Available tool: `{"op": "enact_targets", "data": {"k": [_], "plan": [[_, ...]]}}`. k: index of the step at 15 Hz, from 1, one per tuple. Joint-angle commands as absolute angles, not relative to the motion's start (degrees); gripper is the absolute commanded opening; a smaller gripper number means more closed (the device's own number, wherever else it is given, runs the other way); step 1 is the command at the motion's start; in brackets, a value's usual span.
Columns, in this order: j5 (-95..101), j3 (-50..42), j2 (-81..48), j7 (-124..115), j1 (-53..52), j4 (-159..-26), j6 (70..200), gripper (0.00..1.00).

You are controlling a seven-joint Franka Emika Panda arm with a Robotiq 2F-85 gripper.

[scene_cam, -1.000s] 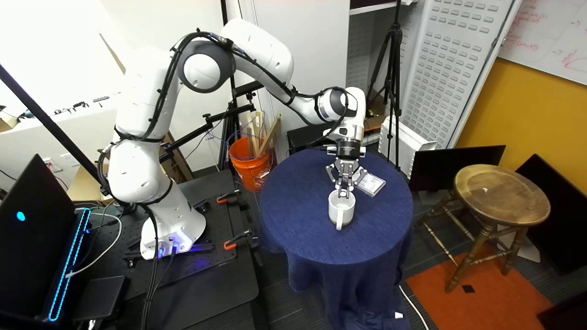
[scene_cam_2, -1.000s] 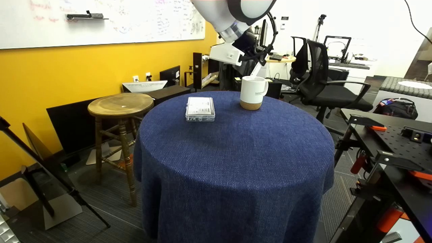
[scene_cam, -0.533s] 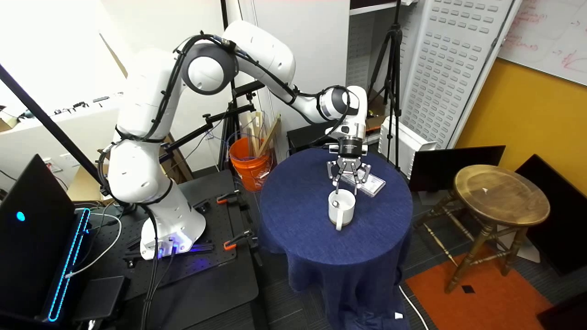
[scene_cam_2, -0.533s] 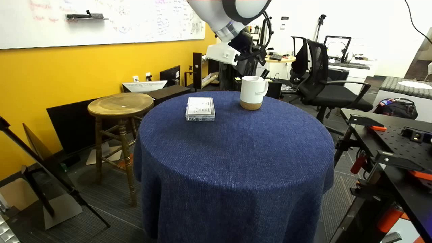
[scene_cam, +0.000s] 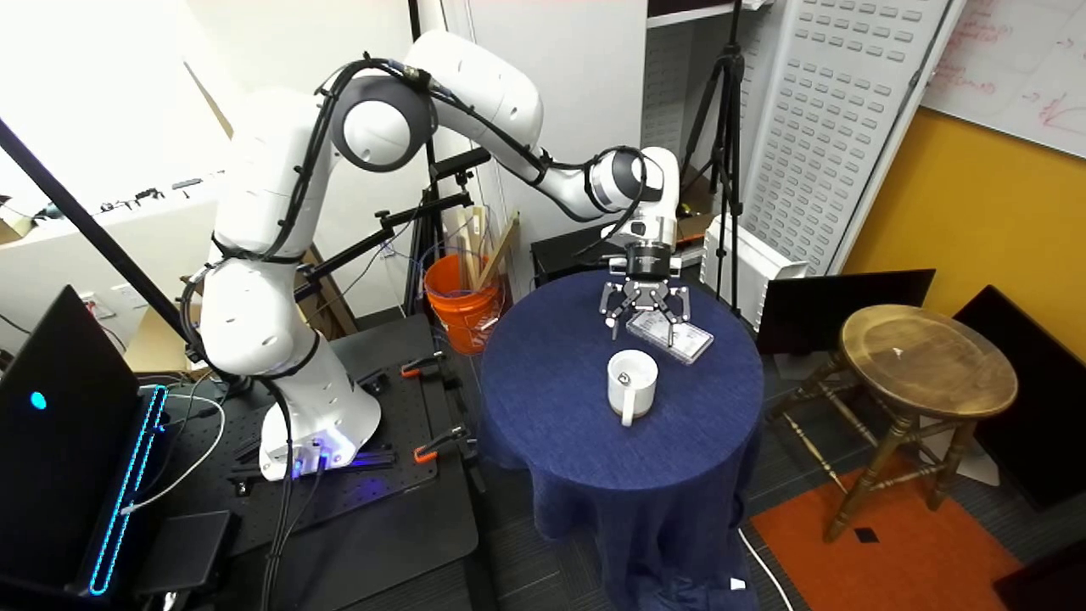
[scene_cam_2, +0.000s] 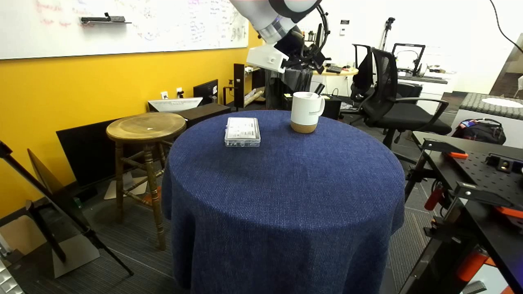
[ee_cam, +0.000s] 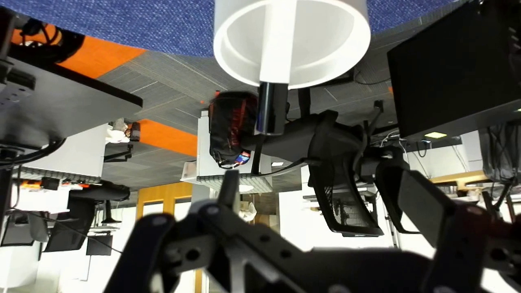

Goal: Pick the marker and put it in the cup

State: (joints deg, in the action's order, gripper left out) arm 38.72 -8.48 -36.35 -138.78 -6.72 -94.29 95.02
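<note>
Gripper [scene_cam: 642, 333] hung above the table [scene_cam_2: 294, 183], its two fingers [ee_cam: 423, 207] spread well apart, near the cup [scene_cam_2: 303, 112] and clear of it. Marker [ee_cam: 276, 75] was inside the cup, leaning: white body within the mouth, black end sticking out past the rim. In an exterior view the black end showed just above the rim on the handle side; the marker's lower end was hidden by the cup wall. Cup stood upright, white, with a cork-coloured base and small print on its side.

A flat clear case [scene_cam_2: 242, 132] with a white label lay on the same tabletop, near the cup and apart from it. Table was round, under a dark blue cloth [scene_cam: 543, 407] that draped down the sides. Arm [scene_cam: 479, 89] reached across from a black bench [scene_cam: 394, 543], where its base was mounted. Farther out: a wooden stool [scene_cam: 929, 361] beside the table, an orange bucket [scene_cam: 462, 304] holding wood strips [scene_cam: 468, 246], and a black office chair [scene_cam_2: 410, 118]. A black backpack [ee_cam: 232, 126] appeared upside down in the wrist view.
</note>
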Motion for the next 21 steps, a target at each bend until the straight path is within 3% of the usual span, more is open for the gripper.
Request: {"op": "enact_targets", "data": {"k": [1,9,10,17,21], "plan": [[38.30,-7.22,-30.72,-141.62,-7.28,-98.07,96.20,1.00],[38.44,-4.20,-20.03,-151.83,-6.93,-107.62,113.37,1.00],[35.93,-11.19,-19.82,-149.31,-12.14,-106.80,117.11,1.00],[29.16,-28.63,-18.90,-148.96,-26.03,-112.01,145.58,1.00],[29.57,-28.89,-20.46,-148.96,-26.15,-111.43,147.60,1.00]]}}
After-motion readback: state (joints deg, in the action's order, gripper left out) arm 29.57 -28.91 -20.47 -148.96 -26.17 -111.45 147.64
